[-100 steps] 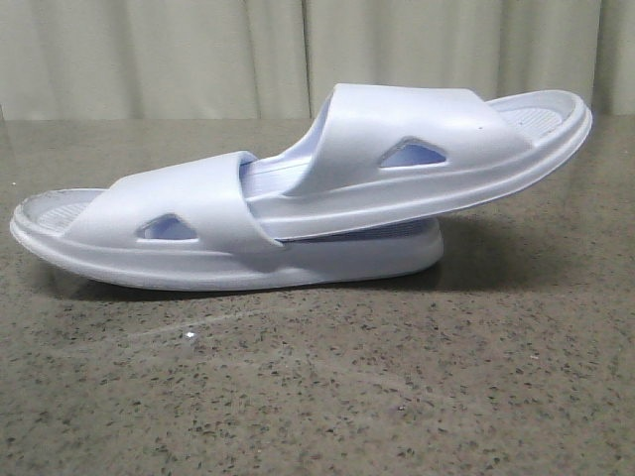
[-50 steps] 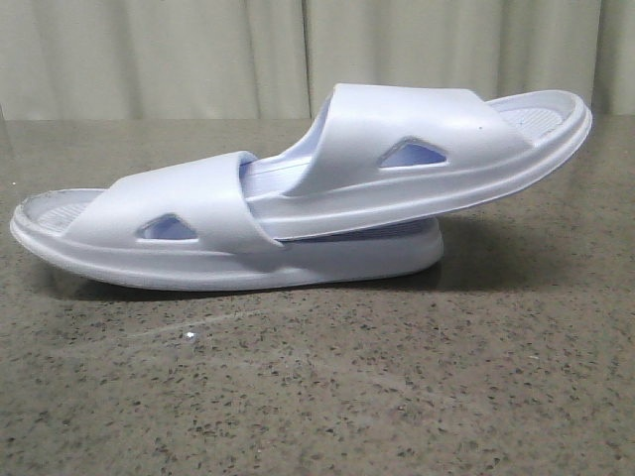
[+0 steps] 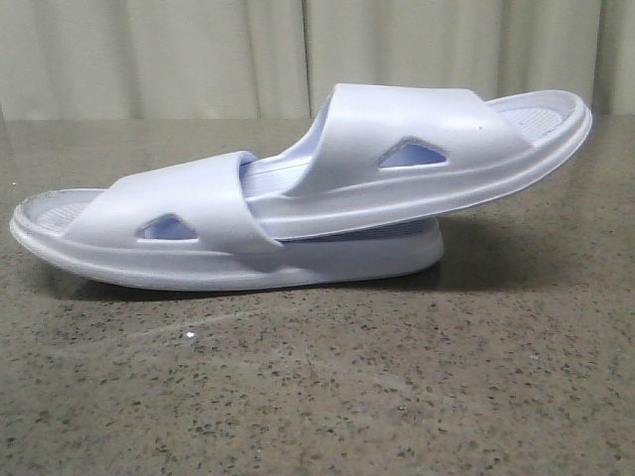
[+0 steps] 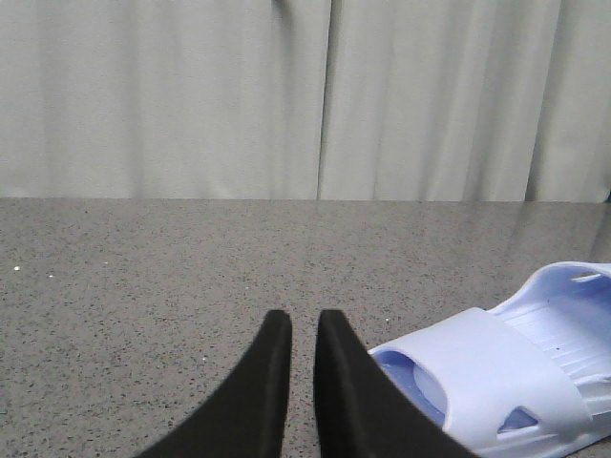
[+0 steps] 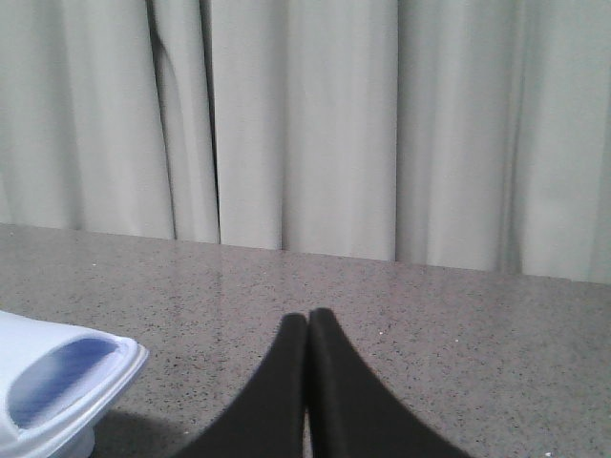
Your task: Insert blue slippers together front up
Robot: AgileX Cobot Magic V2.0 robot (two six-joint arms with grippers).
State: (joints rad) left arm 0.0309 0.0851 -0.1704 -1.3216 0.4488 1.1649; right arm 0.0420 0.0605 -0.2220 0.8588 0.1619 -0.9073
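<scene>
Two pale blue slippers lie on the table in the front view. The lower slipper (image 3: pixel 198 213) rests flat. The upper slipper (image 3: pixel 417 129) has one end pushed under the lower one's strap, and its other end sticks up to the right. My left gripper (image 4: pixel 304 317) is empty and almost shut, with only a thin gap between its fingers. A slipper (image 4: pixel 496 372) lies beside it, apart from it. My right gripper (image 5: pixel 308 313) is shut and empty, with a slipper end (image 5: pixel 57 377) off to one side. Neither gripper shows in the front view.
The speckled grey stone table (image 3: pixel 317 397) spreads around the slippers. Pale curtains (image 3: pixel 159 59) hang behind its far edge.
</scene>
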